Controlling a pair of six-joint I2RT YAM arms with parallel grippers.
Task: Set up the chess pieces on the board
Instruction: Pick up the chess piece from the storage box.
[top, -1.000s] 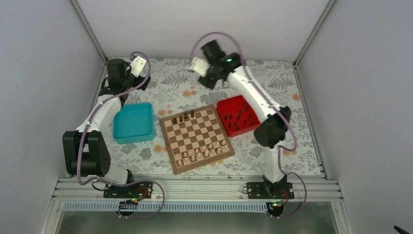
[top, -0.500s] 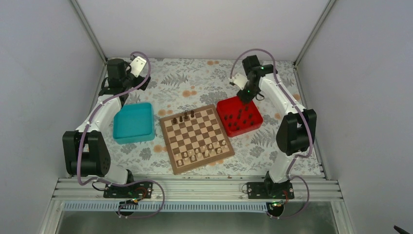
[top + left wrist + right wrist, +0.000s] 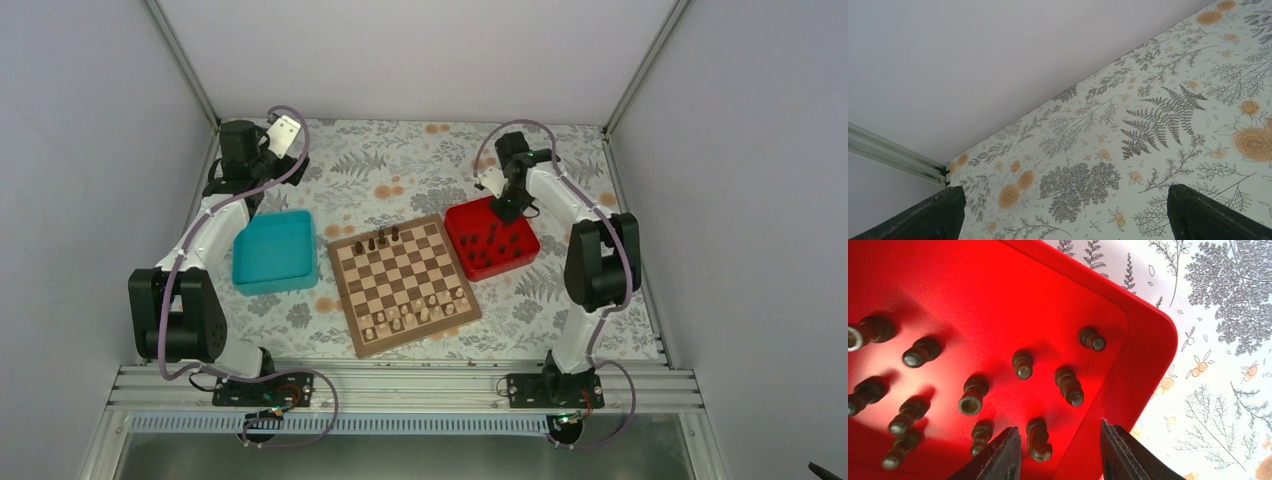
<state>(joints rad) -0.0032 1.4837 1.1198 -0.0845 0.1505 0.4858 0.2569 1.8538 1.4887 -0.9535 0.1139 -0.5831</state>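
**A:** Right wrist view: the right gripper (image 3: 1058, 455) hangs, jaws spread, over dark chess pieces (image 3: 1020, 365) standing in the red tray (image 3: 1148, 365). One stands between its parted fingers (image 3: 1005, 460).

**B:** Only the top external view shows the board (image 3: 398, 272). A few dark pieces are at its 12 o'clock edge, cream chessmen (image 3: 420, 312) at 6, and the teal tray (image 3: 272, 250) at 9.

**A:** And the left gripper (image 3: 1063, 220)?

**B:** Released and empty, above the floral tablecloth (image 3: 1148, 125), near the white wall (image 3: 973, 60).

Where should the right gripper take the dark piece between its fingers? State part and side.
Pinch the dark piece around its waist, below the head, coming from above: it seems upright between the open right gripper fingers, close to the red tray wall.
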